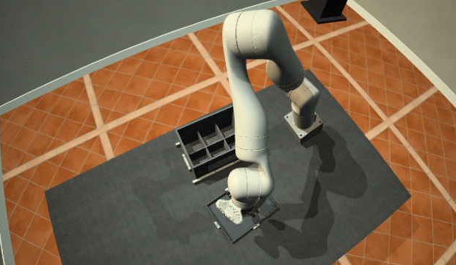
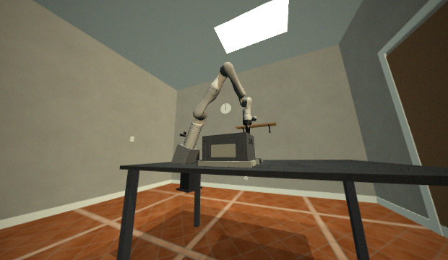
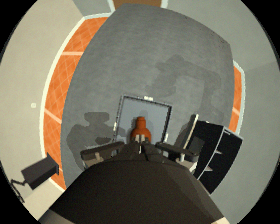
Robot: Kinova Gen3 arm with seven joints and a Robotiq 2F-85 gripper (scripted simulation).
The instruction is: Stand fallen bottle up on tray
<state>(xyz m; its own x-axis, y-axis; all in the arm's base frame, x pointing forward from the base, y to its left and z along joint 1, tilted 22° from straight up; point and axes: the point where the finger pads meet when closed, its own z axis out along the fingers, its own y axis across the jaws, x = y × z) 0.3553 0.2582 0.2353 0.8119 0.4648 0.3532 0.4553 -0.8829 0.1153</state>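
Observation:
The dark tray [image 1: 244, 218] lies on the table in front of the crate [image 1: 207, 145]. My arm's wrist hangs over the tray and hides the bottle in the top view. My gripper [image 1: 250, 213] points down over the tray. In the wrist view the bottle's orange-brown end [image 3: 140, 128] shows on the tray [image 3: 145, 112], just beyond my fingertips [image 3: 141, 144]. The fingers stand closed together with nothing between them. In the exterior view the gripper [image 2: 247, 127] is at about the height of the crate's top, well above the table. Whether the bottle lies flat I cannot tell.
The crate [image 2: 227, 146] has several empty compartments and stands right behind the tray; it also shows at the right of the wrist view [image 3: 213, 152]. My arm's base [image 1: 303, 126] is bolted to the table's far side. A wooden shelf [image 2: 256, 126] hangs on the back wall.

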